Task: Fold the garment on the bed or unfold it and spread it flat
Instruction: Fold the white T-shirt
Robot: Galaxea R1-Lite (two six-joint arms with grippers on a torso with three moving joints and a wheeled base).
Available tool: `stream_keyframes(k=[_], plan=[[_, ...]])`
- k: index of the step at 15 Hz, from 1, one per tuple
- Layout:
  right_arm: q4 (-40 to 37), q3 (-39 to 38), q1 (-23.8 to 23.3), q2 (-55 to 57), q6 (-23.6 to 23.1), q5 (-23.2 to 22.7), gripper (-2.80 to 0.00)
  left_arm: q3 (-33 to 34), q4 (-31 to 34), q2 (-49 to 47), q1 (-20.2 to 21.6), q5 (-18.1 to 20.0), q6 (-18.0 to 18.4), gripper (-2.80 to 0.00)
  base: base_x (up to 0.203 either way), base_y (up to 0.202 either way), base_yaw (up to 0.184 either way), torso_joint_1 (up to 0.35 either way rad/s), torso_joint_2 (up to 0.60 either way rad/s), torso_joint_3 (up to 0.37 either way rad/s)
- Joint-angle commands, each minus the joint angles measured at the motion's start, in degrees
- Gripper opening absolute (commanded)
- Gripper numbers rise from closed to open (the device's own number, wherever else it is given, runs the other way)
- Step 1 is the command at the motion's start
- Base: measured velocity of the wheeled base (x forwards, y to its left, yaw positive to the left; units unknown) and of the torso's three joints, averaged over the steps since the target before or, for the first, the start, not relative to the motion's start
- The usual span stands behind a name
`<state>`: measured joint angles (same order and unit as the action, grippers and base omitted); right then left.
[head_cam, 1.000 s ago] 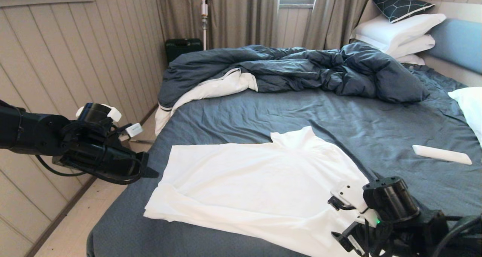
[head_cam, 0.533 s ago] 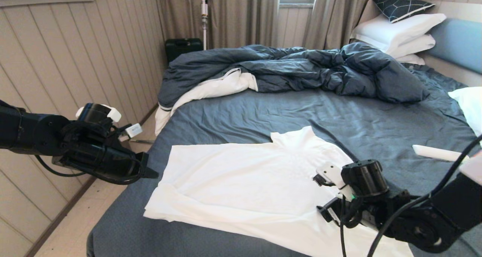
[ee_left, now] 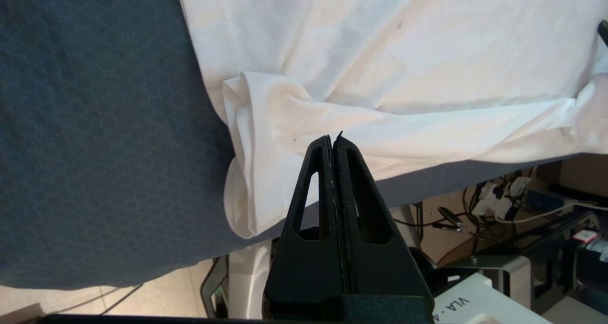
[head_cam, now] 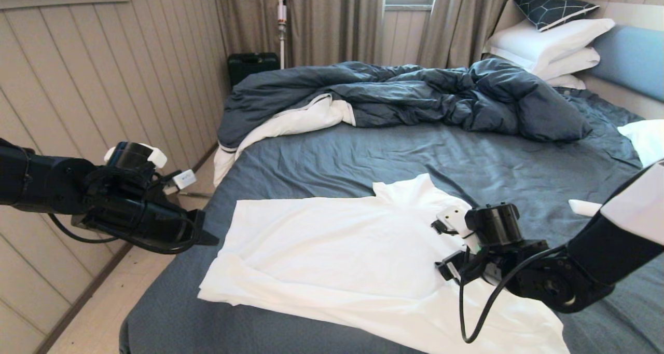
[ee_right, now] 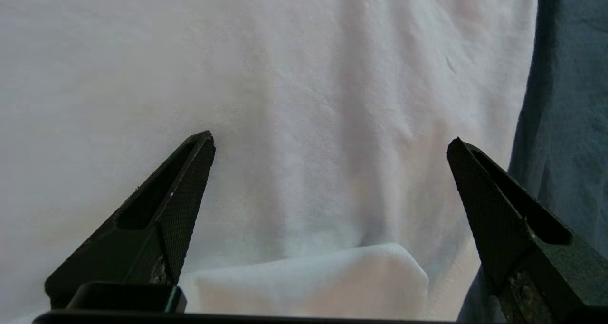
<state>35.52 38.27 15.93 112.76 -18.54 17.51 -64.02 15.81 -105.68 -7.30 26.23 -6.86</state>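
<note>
Right end effector [head_cam: 450,250]: it is hanging just above the shirt's right part, near the neck piece; in the right wrist view its fingers [ee_right: 180,191] are standing wide apart, released, gripping nothing, with white cloth filling the space under them.
Shirt [head_cam: 337,250]: it is lying on the near half of the bed, large, plain white, of thin soft cloth. Most of it is spreading fairly flat, with faint creases running across. Its near left corner is doubling over into a thick rolled fold, seen close in the left wrist view [ee_left: 266,124], where the hem is curling under itself beside the bed's edge. A small neck piece [head_cam: 402,185] is sticking up at the far edge. The near right corner is reaching the bottom of the head view.
Left end effector [head_cam: 207,237]: it is hovering off the bed's left side, level with the shirt's left edge and apart from it; in the left wrist view the fingers [ee_left: 327,172] are pressing together, clenched on nothing.
Bed [head_cam: 363,151]: its slate-blue sheet is showing bare around the shirt on every side but the near right.
White bar [head_cam: 583,207]: a slim white object is lying on the sheet to the right, partly hidden by the right arm.
Duvet [head_cam: 415,92]: dark blue and rumpled, it is heaping across the far side, with white lining showing at its left end.
Pillows [head_cam: 550,40]: white ones are stacking at the far right, by the blue headboard [head_cam: 630,58].
</note>
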Motion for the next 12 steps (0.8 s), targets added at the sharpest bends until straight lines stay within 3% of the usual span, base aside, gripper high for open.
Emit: stream_keyframes(k=[1,4,8,12], plan=[[0.0,-0.5,0.4,-2.4,0.0,-0.8,0.00,0.0,0.1,0.1,-0.2,0.3,-0.2,-2.80,0.000,0.000,0.000,0.000,0.00,0.000],[-1.6,-2.7,4.7,-9.0,0.7,-8.3,0.00,0.2,0.1,0.9,-0.9,0.5,-2.3,-2.80,0.000,0.000,0.000,0.000,0.00,0.000],[-7.7,-2.0,11.8,-9.5,2.2,-15.1,0.00,1.0,0.1,3.3,-0.9,0.5,-4.4,-2.80,0.000,0.000,0.000,0.000,0.00,0.000],[-9.7,2.5,14.1,-3.8,3.0,-17.7,0.00,0.9,-0.1,3.5,-0.9,0.6,-5.5,-2.80,0.000,0.000,0.000,0.000,0.00,0.000]])
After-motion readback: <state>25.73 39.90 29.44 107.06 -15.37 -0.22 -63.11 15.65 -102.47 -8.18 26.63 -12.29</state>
